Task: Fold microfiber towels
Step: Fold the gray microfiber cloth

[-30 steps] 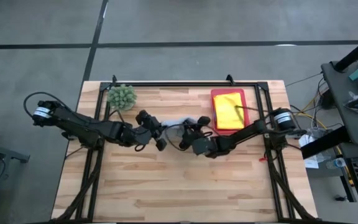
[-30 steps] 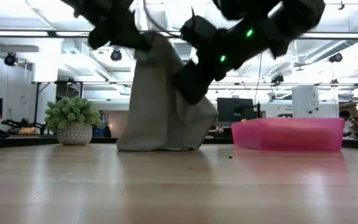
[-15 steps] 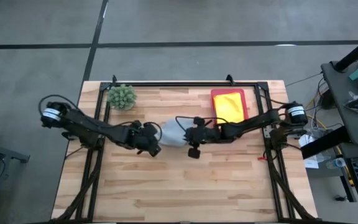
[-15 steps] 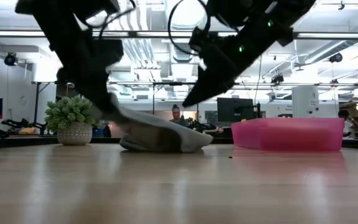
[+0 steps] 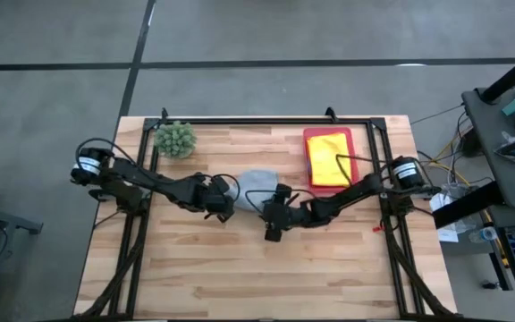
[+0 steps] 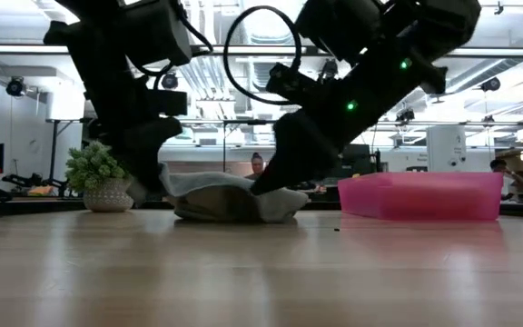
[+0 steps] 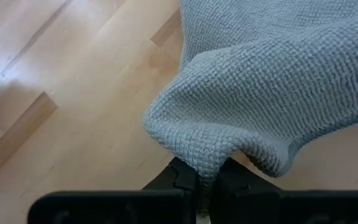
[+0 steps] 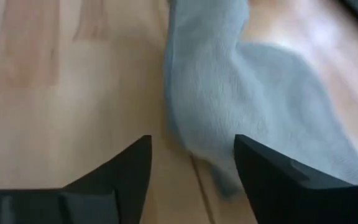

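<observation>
Right wrist view is showing the right gripper [image 8: 191, 174] spreading apart, having just let the grey towel [image 5: 256, 184] drop onto mid-table at nine o'clock of the pink tray [image 5: 354, 159], while the left gripper [image 7: 202, 182] is keeping its corner pinched, so folding is continuing.

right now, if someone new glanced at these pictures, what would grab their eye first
Most likely the grey towel, bunched in a soft heap at the middle of the table, with both dark arms meeting over it. The left gripper pinches a fold of it between shut fingers, while the right gripper stands open just beside the cloth. After that, the pink tray at the far right, holding a yellow towel.
</observation>
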